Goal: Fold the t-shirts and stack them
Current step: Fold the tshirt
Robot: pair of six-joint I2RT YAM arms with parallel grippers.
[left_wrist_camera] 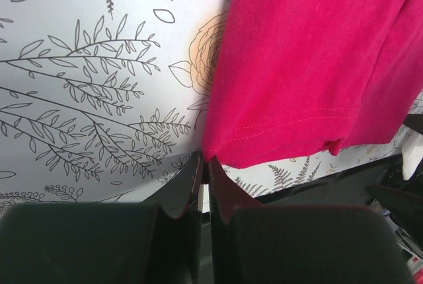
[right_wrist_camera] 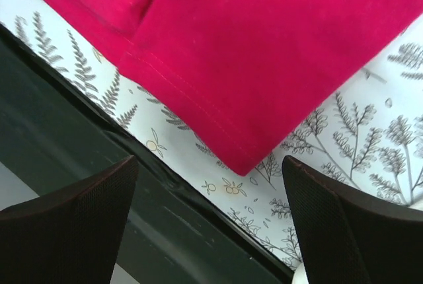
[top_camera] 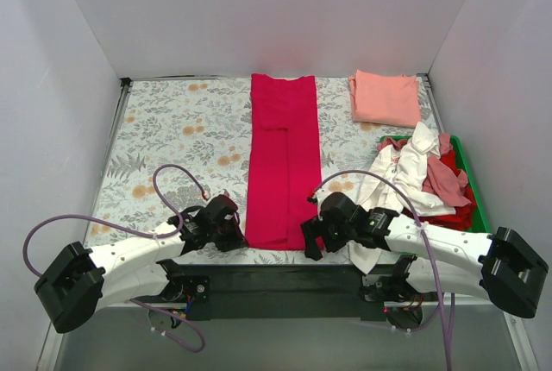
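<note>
The left side of the bench (top_camera: 172,129) is bare, with room to pass. A long red shirt (top_camera: 283,155) lies down the middle. On the right, a pink shirt (top_camera: 385,97) and a green tray (top_camera: 474,194) heaped with shirts (top_camera: 414,168) block the way.

Floral-print tablecloth (top_camera: 172,129), green plastic tray (top_camera: 476,198) at its right edge.

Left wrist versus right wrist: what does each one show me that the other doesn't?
Left wrist only: the left gripper shut, its tips meeting the near left hem corner of the crimson t-shirt; whether cloth is pinched is unclear. Right wrist only: the right gripper open, fingers wide apart, with the shirt's near right corner lying between them in view. Both: the stitched hem on the floral tablecloth.
</note>
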